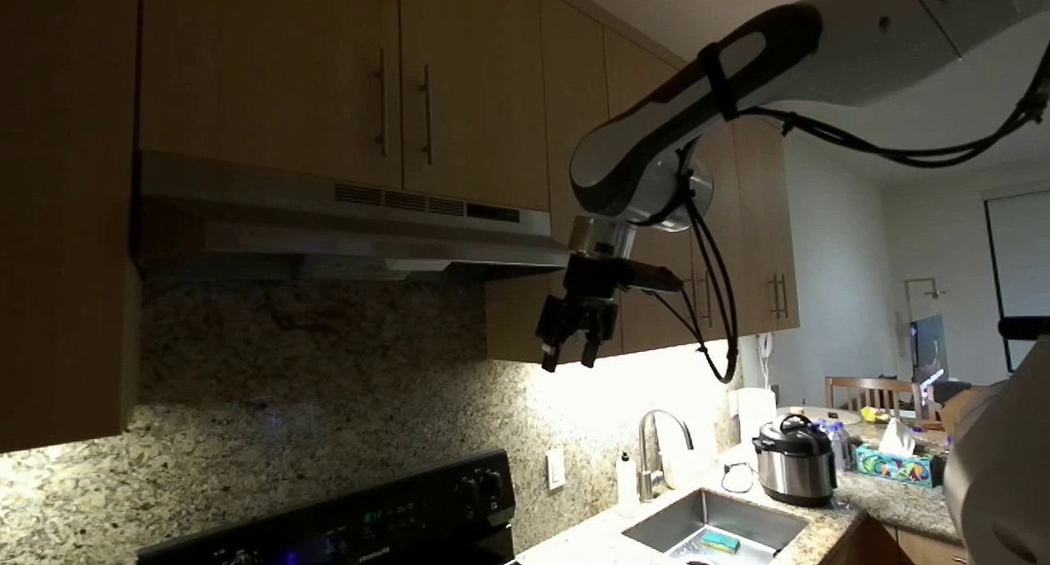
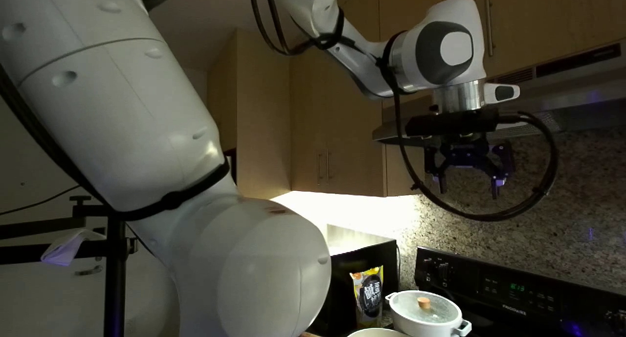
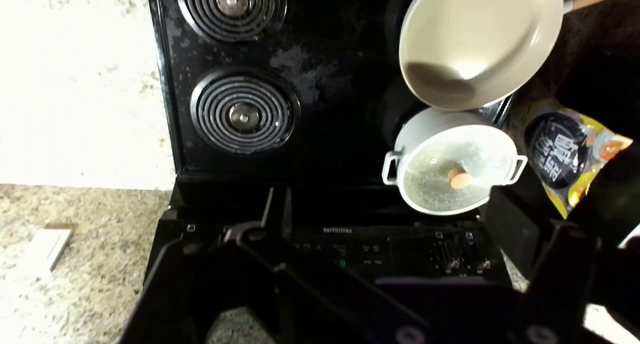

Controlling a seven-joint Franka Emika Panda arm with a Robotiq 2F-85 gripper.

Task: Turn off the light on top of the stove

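Observation:
The stove light is not lit. The wall under the steel range hood (image 1: 344, 225) is dark, and a pale panel (image 1: 414, 265) shows on the hood's underside. A dark control strip (image 1: 492, 213) sits on the hood's front; it also shows in an exterior view (image 2: 578, 60). The black stove (image 3: 340, 159) lies below. My gripper (image 1: 569, 363) points down near one end of the hood, its fingers lower than the hood's bottom edge. Its fingers are apart with nothing between them, as an exterior view (image 2: 468, 189) and the wrist view (image 3: 390, 204) show.
A lidded white pot (image 3: 450, 164), a pale pan (image 3: 480, 44) and a snack bag (image 3: 560, 154) are at one side of the stove. Wooden cabinets (image 1: 467, 97) are above the hood. A sink (image 1: 722, 516) and pressure cooker (image 1: 794, 462) are beyond. Lights under neighbouring cabinets are on.

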